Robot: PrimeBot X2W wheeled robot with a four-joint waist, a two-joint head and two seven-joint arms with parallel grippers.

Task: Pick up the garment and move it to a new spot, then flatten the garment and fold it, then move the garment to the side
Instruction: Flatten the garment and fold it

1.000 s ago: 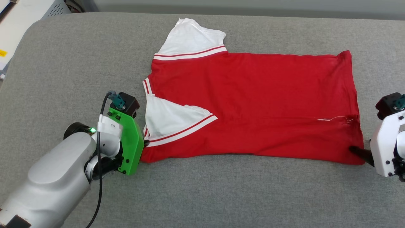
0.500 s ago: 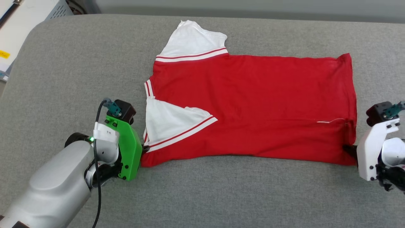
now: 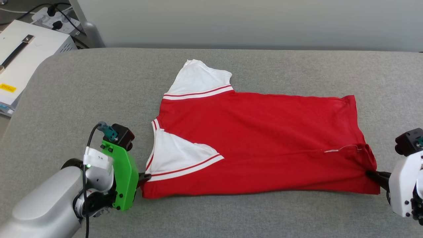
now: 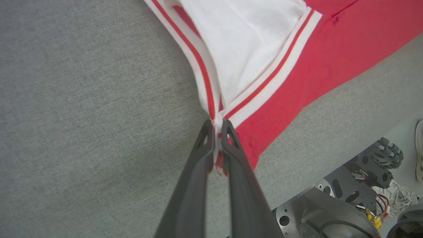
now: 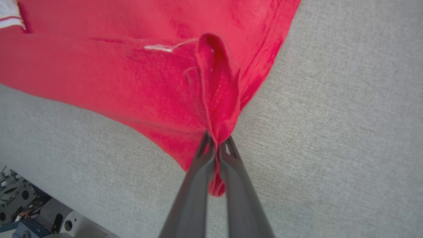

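Note:
The garment (image 3: 257,138), red with white sleeves and red-white striped trim, lies spread sideways on the grey cushioned surface (image 3: 82,89), one white sleeve folded over its near left part. My left gripper (image 3: 144,177) is shut on the garment's near left corner; the left wrist view shows the striped trim pinched between the fingers (image 4: 216,127). My right gripper (image 3: 371,174) is shut on the near right hem corner, where the red cloth (image 5: 216,109) bunches into a ridge between its fingertips (image 5: 216,145). The chest print is hidden.
A white box (image 3: 19,56) with a yellow label stands off the surface's left end, with a power strip (image 3: 49,16) and cables behind it. A pale wall (image 3: 251,23) runs along the back. The robot's base (image 4: 347,198) shows below the near edge.
The right gripper has shut on the hem corner and the cloth there now bunches up. The head camera has tilted up, so more of the wall and box came into view.

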